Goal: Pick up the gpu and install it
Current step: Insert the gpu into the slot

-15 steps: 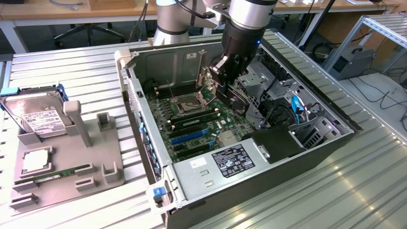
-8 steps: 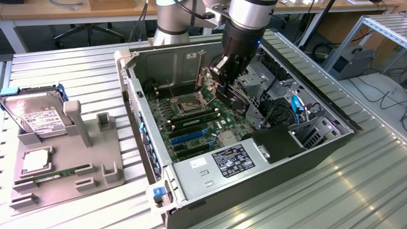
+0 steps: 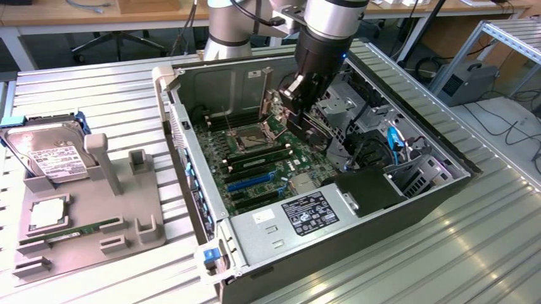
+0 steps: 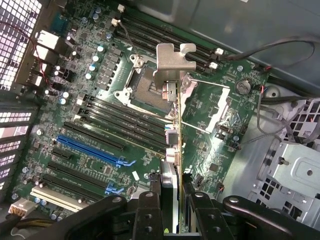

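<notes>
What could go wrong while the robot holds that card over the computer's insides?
1. The gripper holds the gpu by one end only, so it might tilt or slip onto the motherboard.
2. The card hangs near the open processor socket; a bump there could harm it.
3. If it comes down crooked over the blue slot, it may jam.

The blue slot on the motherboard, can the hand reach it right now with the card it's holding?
Probably yes. The case lies open, the hand holds the gpu above the motherboard, and nothing covers the blue slot; the cables lie off to one side.
</notes>
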`<action>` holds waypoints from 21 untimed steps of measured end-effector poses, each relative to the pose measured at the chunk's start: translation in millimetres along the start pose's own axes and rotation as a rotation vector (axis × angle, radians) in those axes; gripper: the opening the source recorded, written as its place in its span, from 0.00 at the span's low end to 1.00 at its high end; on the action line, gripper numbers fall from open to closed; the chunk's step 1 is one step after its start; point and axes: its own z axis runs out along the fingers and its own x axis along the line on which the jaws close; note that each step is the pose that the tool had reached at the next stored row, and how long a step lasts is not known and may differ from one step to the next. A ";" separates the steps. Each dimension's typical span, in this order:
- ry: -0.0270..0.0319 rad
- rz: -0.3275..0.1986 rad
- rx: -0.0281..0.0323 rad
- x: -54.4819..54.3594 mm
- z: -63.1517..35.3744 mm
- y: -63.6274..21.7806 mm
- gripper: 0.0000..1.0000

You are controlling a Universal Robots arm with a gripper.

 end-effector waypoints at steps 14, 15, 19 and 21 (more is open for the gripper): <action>0.0013 -0.044 -0.0005 0.0 0.5 0.0 0.27; 0.0014 -0.047 -0.0005 0.0 0.6 0.0 0.27; 0.0017 -0.058 -0.0006 0.0 0.7 0.0 0.27; 0.0019 -0.063 -0.0007 0.0 0.8 0.0 0.27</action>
